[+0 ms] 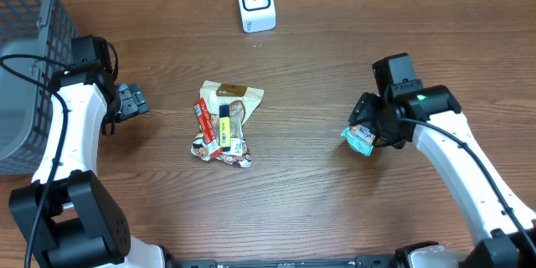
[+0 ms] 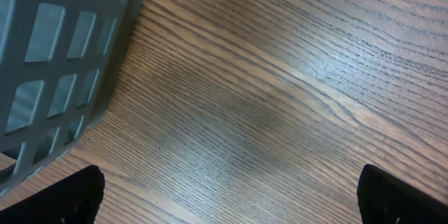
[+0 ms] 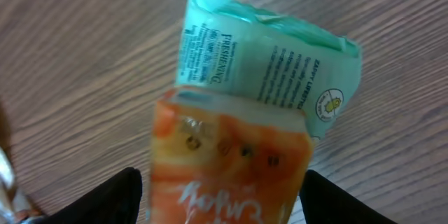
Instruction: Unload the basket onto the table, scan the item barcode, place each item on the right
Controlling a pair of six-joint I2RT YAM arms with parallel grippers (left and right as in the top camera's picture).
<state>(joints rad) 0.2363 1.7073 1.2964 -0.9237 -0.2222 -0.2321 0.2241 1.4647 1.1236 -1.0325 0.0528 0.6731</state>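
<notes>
looks like a mock shop checkout on a lab desk [image 1: 335, 218]: white barcode scanner [image 1: 255, 2], snack packets [image 1: 224, 122] piled in front of it, grey mesh basket [image 1: 29, 42] well off to its left

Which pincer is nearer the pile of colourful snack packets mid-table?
Left. The left pincer is a short way from the pile; the right pincer is farther off, opposite.

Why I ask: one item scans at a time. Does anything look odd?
Yes: two packets sit between the right fingers, an orange packet overlapping a teal packet, so one may hide the other's barcode.
</notes>
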